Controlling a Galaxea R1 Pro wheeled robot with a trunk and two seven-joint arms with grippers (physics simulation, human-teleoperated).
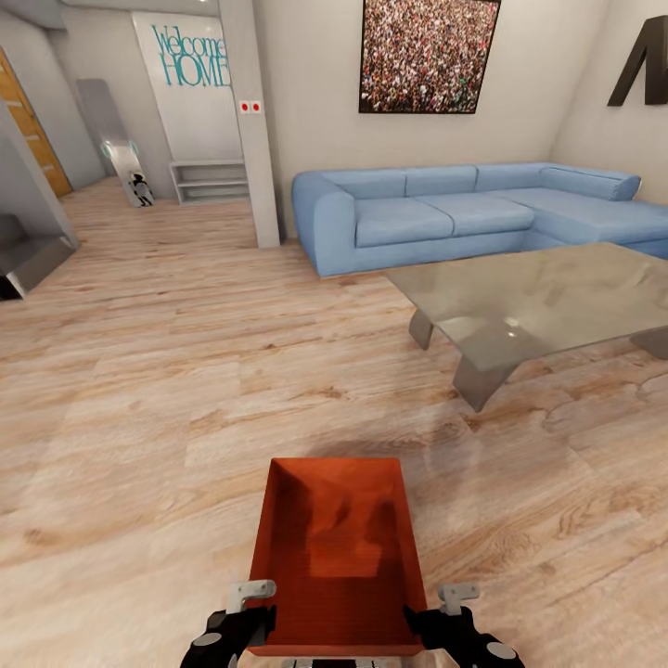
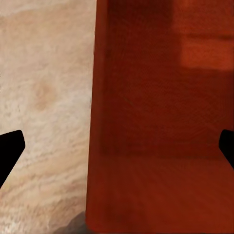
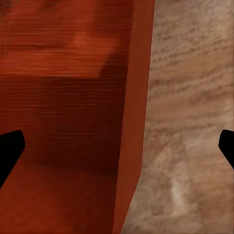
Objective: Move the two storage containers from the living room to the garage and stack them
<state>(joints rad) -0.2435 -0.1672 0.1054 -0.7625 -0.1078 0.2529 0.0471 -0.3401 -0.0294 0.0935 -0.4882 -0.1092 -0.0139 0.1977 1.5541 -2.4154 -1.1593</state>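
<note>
- Up front in the head view, an orange-red bin (image 1: pixel 336 557) sits low between the left gripper (image 1: pixel 243 623) and right gripper (image 1: pixel 443 620), over the wood floor (image 1: pixel 139 417); a blue sofa (image 1: pixel 445 218) and glass coffee table (image 1: pixel 538 301) stand beyond.
- Left wrist view: fingers (image 2: pixel 9 148) spread wide, straddling the bin's wall (image 2: pixel 146 122).
- Right wrist view: fingers (image 3: pixel 9 146) also wide, one inside the bin (image 3: pixel 68 97), one outside.

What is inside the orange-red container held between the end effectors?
The storage container looks empty: its bare orange-red bottom and inner walls show, with shading only. The near inner wall is hidden by the rim. Wood plank floor lies around it; what is beneath it is covered.
</note>
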